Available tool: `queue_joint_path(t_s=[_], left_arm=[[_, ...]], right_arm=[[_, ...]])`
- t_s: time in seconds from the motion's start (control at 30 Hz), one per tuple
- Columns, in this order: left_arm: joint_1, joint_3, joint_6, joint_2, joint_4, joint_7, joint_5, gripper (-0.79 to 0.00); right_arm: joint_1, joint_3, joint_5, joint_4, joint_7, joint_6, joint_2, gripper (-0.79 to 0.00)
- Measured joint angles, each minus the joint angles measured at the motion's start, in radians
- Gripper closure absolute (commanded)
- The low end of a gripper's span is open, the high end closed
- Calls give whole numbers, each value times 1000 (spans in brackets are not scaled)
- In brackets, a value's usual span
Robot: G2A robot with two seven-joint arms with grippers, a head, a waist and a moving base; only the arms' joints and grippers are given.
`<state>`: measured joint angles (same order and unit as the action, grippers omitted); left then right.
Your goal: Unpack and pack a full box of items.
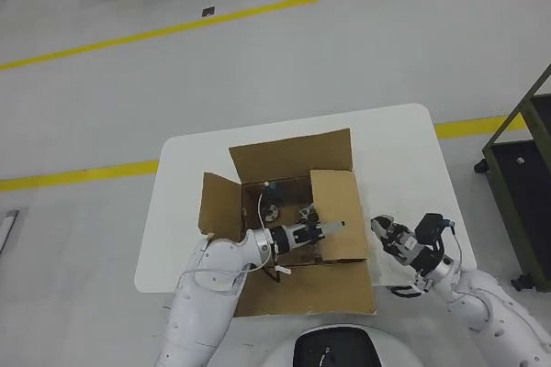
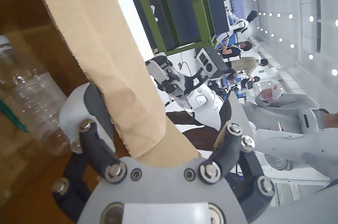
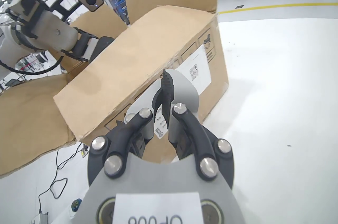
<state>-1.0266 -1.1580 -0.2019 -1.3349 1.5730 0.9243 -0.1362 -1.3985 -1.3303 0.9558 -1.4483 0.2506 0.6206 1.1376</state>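
Observation:
An open cardboard box [image 1: 294,220] stands on the white table [image 1: 395,156] with its flaps spread. My left gripper [image 1: 326,226] is over the box, open and straddling the right flap [image 2: 105,32]. One finger [image 2: 92,103] rests against the flap's inner face and the other [image 2: 231,116] stands apart outside it. A clear plastic bottle [image 2: 29,93] lies inside the box beside that gripper, and small items [image 1: 271,213] show on the box floor. My right gripper [image 3: 165,89] is shut and holds nothing. It hovers just right of the box [image 3: 148,50], level with its side wall.
A green metal cart [image 1: 533,183] stands on the floor to the right of the table. The front flap [image 1: 312,289] lies flat toward the table's near edge. A bare strip of table [image 1: 404,183] lies right of the box.

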Motion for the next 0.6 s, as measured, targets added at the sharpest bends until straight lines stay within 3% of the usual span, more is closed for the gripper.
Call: queue_joint_path(t_s=[0.1,0.23,0.3,0.37,0.4,0.5,0.53,0.57,0.6], left_arm=[[14,19,-20,-3,31,14,54,-785],[54,66,-49,-10,36,28,91,-785],[80,106,-67,-18,27,20,101,-785],[111,151,-90,-26,10,19,106,-785],[125,171,-101,-30,-2,19,91,-785],[166,233,-117,-41,-53,0,37,-785],[179,249,-121,-44,-67,-5,15,-785],[191,264,-126,-47,-79,-10,-6,-785],[205,282,-131,-51,-94,-18,-35,-785]], right_arm=[[-30,-59,-30,-33,4,-14,-8,-336],[-80,-145,-94,-79,-1,-17,-18,-388],[-108,-195,-131,-107,-12,-23,-23,-619],[-140,-242,-157,-142,-21,-29,-28,-751],[-156,-261,-172,-158,-23,-29,-29,-785],[-201,-319,-256,-201,-43,-19,-33,-785],[-210,-334,-291,-211,-53,-10,-34,-757],[-220,-347,-329,-221,-65,2,-35,-409],[-231,-363,-377,-233,-86,16,-36,-246]])
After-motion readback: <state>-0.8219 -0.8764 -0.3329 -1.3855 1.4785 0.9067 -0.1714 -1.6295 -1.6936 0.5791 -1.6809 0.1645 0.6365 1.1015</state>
